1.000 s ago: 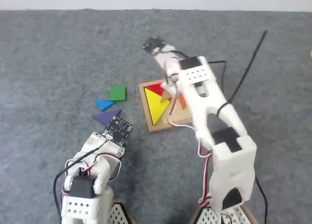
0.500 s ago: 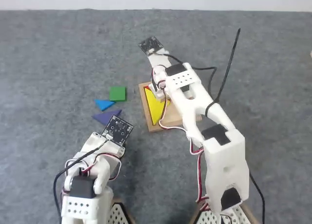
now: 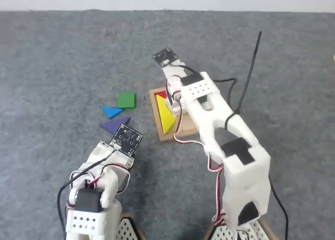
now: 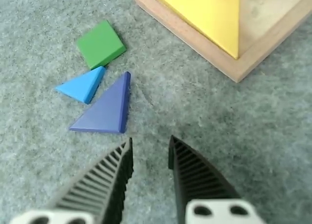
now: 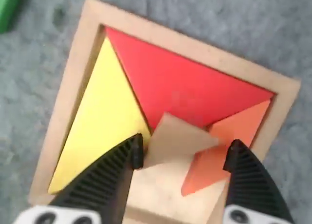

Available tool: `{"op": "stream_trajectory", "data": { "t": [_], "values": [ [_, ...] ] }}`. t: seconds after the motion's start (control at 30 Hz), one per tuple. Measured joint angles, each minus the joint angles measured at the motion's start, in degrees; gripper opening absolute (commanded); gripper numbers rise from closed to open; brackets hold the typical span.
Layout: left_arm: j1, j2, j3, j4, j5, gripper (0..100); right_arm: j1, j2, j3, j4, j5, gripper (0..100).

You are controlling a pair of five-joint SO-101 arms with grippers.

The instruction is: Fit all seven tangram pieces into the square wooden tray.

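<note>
square wooden tray (image 3: 171, 135): lies on the grey carpeted table (image 3: 63, 57), under the right arm. contents: yellow triangle (image 5: 100, 131) against one side; red triangle (image 5: 180, 87) along the adjoining side, edge to edge with the yellow; orange piece (image 5: 229, 133) at the red one's far end; pale wood-coloured piece (image 5: 178, 138) tilted in the middle, touching all three. right gripper (image 5: 184, 148): hangs over the tray, fingers spread wide to either side of the pale piece, one tip just beside its corner, nothing clasped. outside the tray, well apart from it: green square (image 4: 101, 44), light blue triangle (image 4: 83, 85) just beside the square, dark blue triangle (image 4: 105, 112) corner-close to the light blue. left gripper (image 4: 148, 146): low over bare carpet near the dark blue triangle, fingers parted by a narrow gap, holding nothing.
</note>
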Motion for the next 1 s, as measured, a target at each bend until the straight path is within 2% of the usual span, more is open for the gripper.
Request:
{"op": "stream_trajectory", "data": {
  "t": [0.2, 0.43, 0.57, 1.0],
  "values": [
    [0.0, 0.0, 0.0, 0.0, 0.0, 12, 0.0, -6.07, 7.65, -1.93, 1.67, 26.3],
    [0.0, 0.0, 0.0, 0.0, 0.0, 12, 2.46, -9.41, 8.18, -2.37, 2.11, 26.3],
    [0.0, 0.0, 0.0, 0.0, 0.0, 12, 3.34, -9.41, 8.18, -4.75, -0.35, 26.3],
    [0.09, 0.0, 0.0, 0.0, 0.0, 12, -0.26, -9.41, 8.18, -9.23, -2.9, 26.3]
  ]
}}
